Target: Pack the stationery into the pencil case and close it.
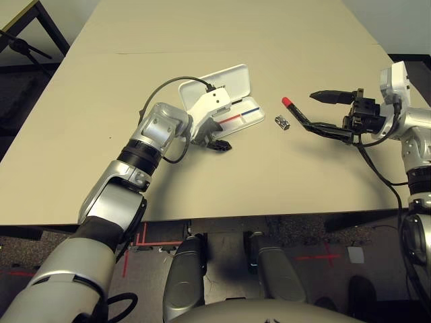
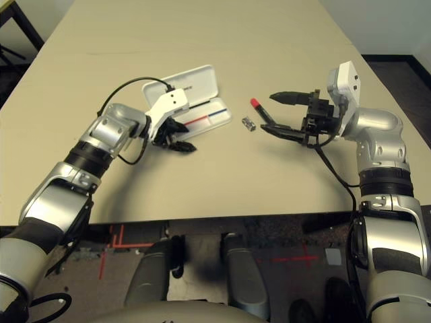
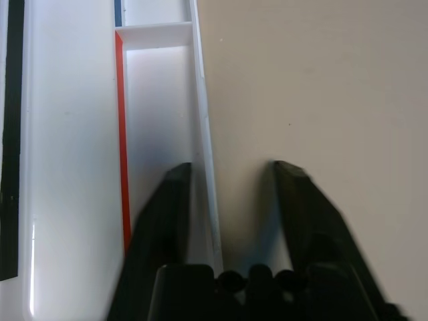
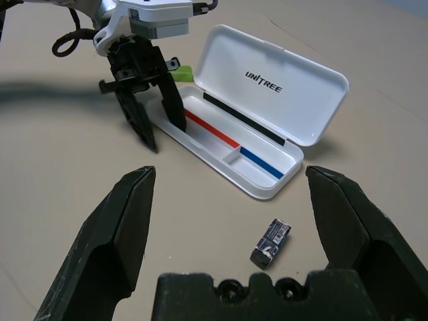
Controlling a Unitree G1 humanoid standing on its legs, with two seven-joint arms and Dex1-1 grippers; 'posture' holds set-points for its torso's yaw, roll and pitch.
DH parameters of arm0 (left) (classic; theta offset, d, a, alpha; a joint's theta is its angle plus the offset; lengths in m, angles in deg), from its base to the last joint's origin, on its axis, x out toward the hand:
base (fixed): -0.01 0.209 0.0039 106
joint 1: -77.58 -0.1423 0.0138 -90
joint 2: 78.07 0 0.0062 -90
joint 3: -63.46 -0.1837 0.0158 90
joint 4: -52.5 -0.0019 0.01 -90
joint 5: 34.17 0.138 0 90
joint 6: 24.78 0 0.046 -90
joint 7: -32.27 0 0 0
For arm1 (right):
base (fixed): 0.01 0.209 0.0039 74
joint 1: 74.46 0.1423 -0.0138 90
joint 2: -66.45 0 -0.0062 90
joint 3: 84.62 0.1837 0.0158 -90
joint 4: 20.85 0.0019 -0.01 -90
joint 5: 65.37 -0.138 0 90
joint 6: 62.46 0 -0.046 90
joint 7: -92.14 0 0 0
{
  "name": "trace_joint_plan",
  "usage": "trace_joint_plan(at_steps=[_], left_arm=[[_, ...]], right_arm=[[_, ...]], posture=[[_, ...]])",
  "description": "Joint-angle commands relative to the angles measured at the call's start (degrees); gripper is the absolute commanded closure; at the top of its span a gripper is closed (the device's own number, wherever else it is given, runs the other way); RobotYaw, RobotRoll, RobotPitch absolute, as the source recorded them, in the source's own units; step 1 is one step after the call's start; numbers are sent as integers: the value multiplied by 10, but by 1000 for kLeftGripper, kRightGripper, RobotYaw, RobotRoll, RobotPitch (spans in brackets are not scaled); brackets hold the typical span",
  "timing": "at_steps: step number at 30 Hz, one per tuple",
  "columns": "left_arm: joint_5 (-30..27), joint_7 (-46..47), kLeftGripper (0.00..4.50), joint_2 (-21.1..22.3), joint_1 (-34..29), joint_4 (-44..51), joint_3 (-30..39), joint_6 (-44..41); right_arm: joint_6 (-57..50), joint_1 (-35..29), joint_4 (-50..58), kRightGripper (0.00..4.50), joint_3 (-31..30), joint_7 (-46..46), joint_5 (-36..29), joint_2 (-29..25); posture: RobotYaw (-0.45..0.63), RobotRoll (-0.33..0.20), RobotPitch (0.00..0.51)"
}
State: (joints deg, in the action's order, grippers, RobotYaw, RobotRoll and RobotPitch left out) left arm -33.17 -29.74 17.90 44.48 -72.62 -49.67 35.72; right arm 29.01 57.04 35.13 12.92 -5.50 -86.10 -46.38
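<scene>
The left gripper (image 4: 148,110) straddles the open pencil case's (image 4: 262,87) near wall, jaws apart and holding nothing, so I'd squeeze gently there to steady it while the wide-open, empty right gripper (image 1: 322,112) fetches the marker (image 1: 291,105) beneath it.

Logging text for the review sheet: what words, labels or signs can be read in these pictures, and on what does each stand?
"UNITREE": dark lettering inside the raised lid of the open white pencil case.
Small eraser on the table near the case: it bears a light label with marks, too small to read.
No other readable text.
</scene>
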Motion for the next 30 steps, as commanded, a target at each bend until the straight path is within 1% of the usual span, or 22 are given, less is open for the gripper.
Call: trace_joint_plan(at_steps=[1,3,4,5,7,14,18,22,30], left_arm=[[13,-11,3336,2,0,-17,-3,8],[18,-14,4064,5,1,-19,-4,22],[21,-20,4435,7,1,-19,-6,45],[27,-20,4478,10,1,-19,-9,66],[38,-18,4478,14,1,-21,-11,94],[26,-59,4478,25,-12,2,2,152],[19,-121,4478,66,-45,80,-4,163],[-5,-160,4478,83,-69,149,7,143],[-32,-181,4478,112,-108,270,9,92]], right_arm=[[1,1,0,0,-1,1,-1,-2],[1,1,0,0,0,1,-2,-3],[1,0,0,0,0,1,-2,-4],[0,0,1,0,1,1,-2,-5],[0,-2,3,0,2,1,-3,-6],[-5,-6,5,0,11,-10,-9,-11],[-18,3,-6,0,20,-25,-15,-15],[-14,2,-14,0,19,-25,-13,-20],[-10,-1,-24,0,21,-28,-10,-22]], posture=[[-83,0,190],[-84,0,188],[-84,0,188],[-87,0,188],[-88,0,189],[-88,0,190],[-84,0,189],[-78,0,182],[-64,0,172]])
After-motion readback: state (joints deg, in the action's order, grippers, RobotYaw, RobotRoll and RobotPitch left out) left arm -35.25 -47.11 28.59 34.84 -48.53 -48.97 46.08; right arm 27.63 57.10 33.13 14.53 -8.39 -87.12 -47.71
